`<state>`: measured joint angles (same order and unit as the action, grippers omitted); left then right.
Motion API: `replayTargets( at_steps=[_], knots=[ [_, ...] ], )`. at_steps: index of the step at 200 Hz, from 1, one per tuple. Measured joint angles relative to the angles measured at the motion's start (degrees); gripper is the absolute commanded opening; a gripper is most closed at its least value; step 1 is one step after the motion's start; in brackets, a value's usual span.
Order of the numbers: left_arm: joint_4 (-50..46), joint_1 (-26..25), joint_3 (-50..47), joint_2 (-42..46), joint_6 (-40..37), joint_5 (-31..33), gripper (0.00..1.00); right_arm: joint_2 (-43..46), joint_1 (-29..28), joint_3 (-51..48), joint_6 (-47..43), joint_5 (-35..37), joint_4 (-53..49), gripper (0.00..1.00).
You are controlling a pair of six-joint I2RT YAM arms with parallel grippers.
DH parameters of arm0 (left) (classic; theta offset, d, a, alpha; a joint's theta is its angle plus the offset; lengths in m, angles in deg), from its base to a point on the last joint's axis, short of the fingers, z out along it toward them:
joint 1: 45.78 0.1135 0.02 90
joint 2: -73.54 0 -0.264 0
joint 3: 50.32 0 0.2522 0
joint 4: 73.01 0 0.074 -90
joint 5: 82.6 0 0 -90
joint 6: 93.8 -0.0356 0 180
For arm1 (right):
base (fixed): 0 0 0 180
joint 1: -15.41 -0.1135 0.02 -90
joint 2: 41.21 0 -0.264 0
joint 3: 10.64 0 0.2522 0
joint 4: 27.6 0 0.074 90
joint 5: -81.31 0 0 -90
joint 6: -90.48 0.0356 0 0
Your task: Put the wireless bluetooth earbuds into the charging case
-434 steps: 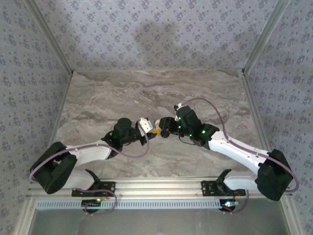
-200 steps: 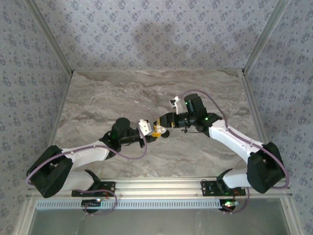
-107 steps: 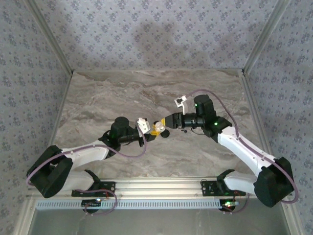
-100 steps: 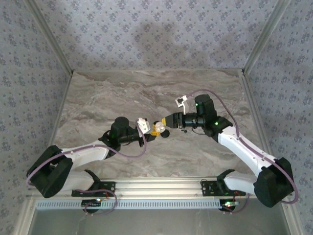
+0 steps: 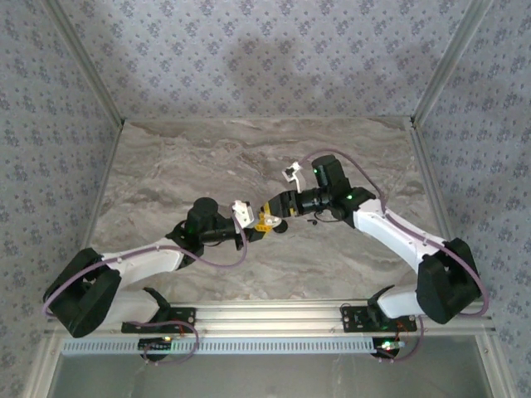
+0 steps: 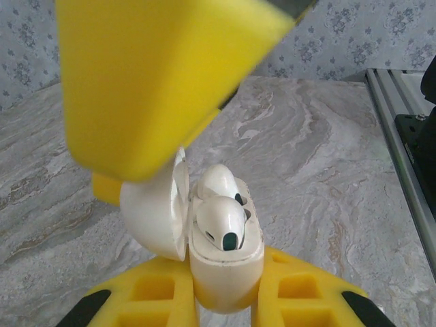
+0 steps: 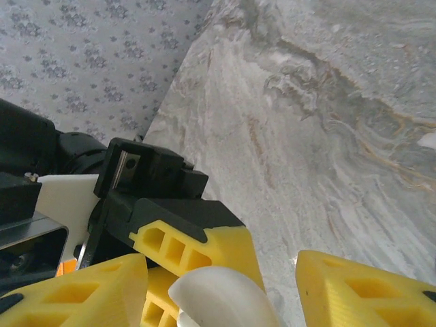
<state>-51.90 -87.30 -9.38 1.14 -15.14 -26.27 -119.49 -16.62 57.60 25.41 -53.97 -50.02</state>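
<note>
My left pincer (image 6: pixel 228 303) clamps the case (image 6: pixel 228 272), both earbuds (image 6: pixel 219 221) in their wells (nearly flush, I judge). My right pincer (image 7: pixel 218 286), fingers apart with the lid (image 6: pixel 153 211) between them, should nudge it shut slowly.

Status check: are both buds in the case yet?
Done: both earbuds sit seated in the charging case. In hand: left gripper clamps the case base; right gripper straddles the open lid, jaws apart. Left: probably only shutting the lid.

Grey marble-veined table (image 5: pixel 191 157), an aluminium rail (image 5: pixel 274 313) along its near edge.
</note>
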Motion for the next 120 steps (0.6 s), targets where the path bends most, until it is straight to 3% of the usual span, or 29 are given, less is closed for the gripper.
replayTargets(
  at_steps=[50, 120],
  knots=[
    [-0.2, 0.4, 0.3, 0.7, 0.0, -0.7, 0.05, 0.2, -0.7, 0.0, -0.6, -1.2, -0.1, 0.42],
    [0.8, 2.2, 0.3, 1.5, 1.4, -2.5, 0.05, 9.1, 0.5, -3.7, 0.6, -2.9, 1.1, 0.40]
  ],
)
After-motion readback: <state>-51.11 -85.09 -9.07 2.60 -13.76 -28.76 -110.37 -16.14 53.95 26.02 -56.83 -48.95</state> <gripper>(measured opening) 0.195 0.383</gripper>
